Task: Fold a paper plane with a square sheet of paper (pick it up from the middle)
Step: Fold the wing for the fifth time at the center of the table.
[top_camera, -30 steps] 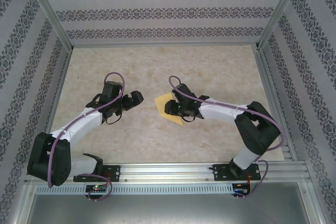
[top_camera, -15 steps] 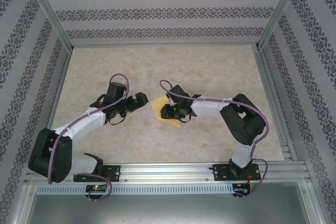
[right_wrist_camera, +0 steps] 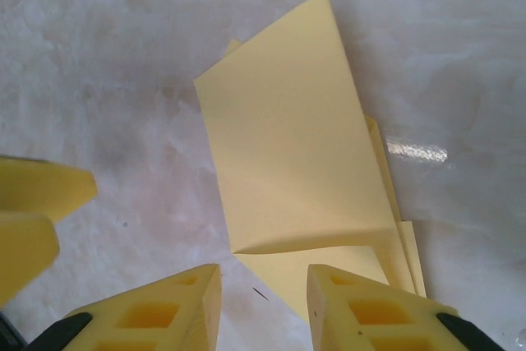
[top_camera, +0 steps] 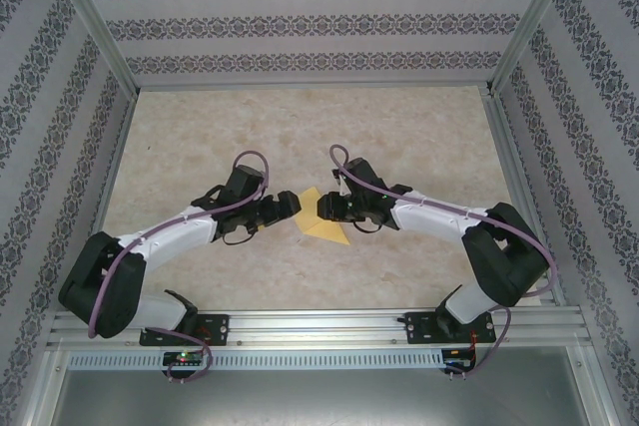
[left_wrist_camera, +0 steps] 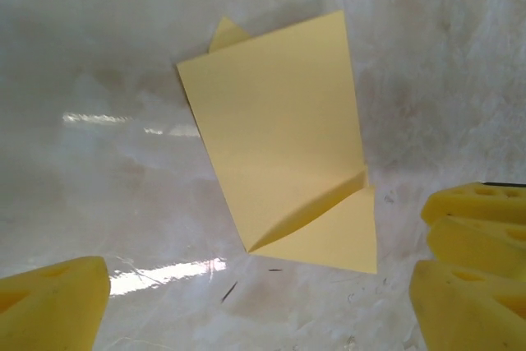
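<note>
The thin yellow sheet of paper (top_camera: 329, 228), folded with one flap creased over, lies in the middle of the beige mottled tabletop (top_camera: 399, 137), between the two arms. The right gripper (right_wrist_camera: 263, 273) hovers over the paper's edge, its yellow fingers partly apart and pinching nothing. The left gripper (top_camera: 292, 205) is just beside the opposite edge, fingers spread wide and empty.

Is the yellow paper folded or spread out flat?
Folded. The paper has a flap turned over along a crease, and extra layered edges peek out underneath.
</note>
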